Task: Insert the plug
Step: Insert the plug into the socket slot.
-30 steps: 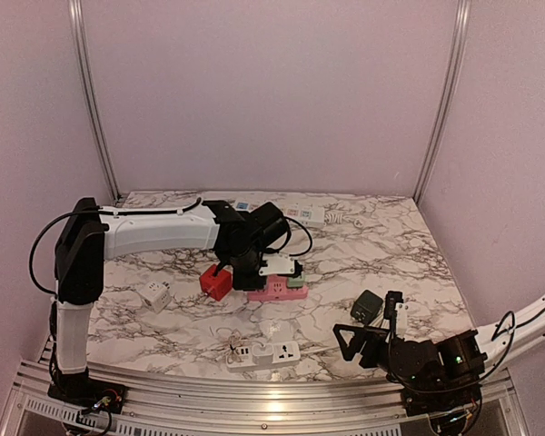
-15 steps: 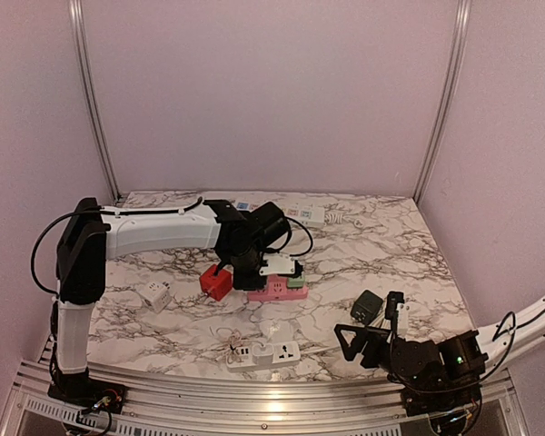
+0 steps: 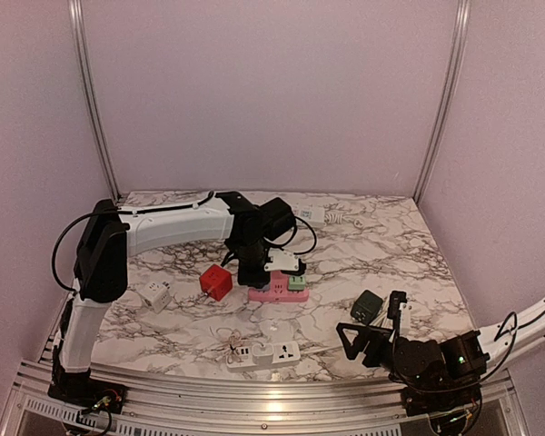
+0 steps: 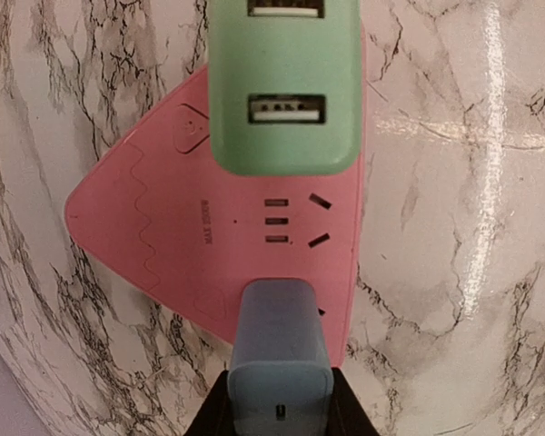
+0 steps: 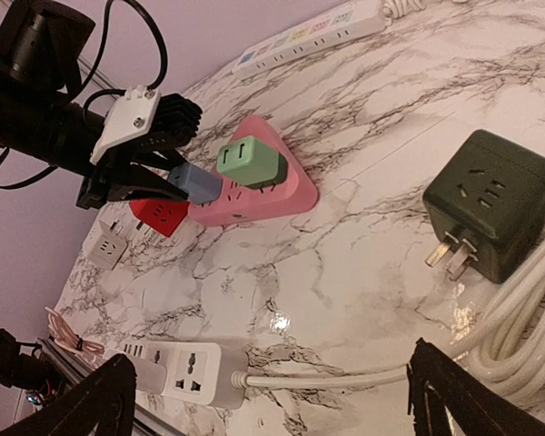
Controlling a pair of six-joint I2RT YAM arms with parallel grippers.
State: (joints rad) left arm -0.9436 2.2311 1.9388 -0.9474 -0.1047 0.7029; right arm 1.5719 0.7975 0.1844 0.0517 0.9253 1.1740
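The left gripper clamps the blue-grey plug at the pink power strip's corner (a green adapter sits nearby); the right gripper gapes empty.

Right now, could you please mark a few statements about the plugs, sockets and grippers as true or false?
1. The left gripper is shut on the blue plug, over the pink power strip. True.
2. The green charger lies away from the pink power strip. False: it sits on the strip.
3. The right gripper stands open and holds nothing. True.
4. The red cube sits on top of the pink power strip. False: it stands on the table beside the strip.
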